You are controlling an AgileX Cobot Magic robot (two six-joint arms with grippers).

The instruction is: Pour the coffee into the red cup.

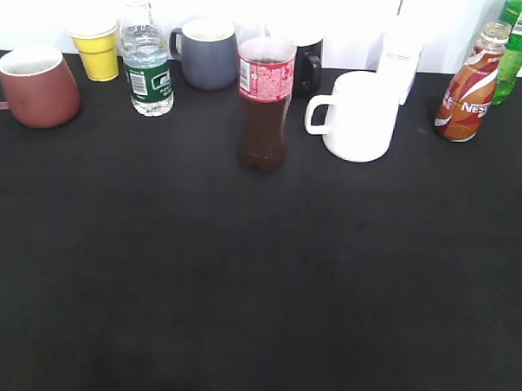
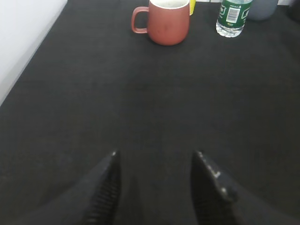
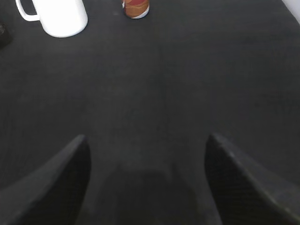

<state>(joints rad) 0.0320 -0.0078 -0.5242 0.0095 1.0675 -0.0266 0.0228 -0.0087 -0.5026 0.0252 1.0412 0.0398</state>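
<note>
The red cup (image 1: 36, 86) stands at the far left of the black table; it also shows at the top of the left wrist view (image 2: 166, 21), handle to the left. The brown Nescafe coffee bottle (image 1: 469, 83) stands at the far right, and its base shows at the top of the right wrist view (image 3: 136, 8). My left gripper (image 2: 154, 157) is open and empty above the bare cloth, well short of the red cup. My right gripper (image 3: 147, 140) is open and empty, well short of the coffee bottle. Neither gripper shows in the exterior view.
Along the back stand a yellow cup (image 1: 97, 48), a water bottle (image 1: 148, 69), a grey mug (image 1: 206, 53), a dark cola bottle with red label (image 1: 264, 105), a black mug (image 1: 307, 63), a white mug (image 1: 358, 116) and a green bottle (image 1: 519, 42).
</note>
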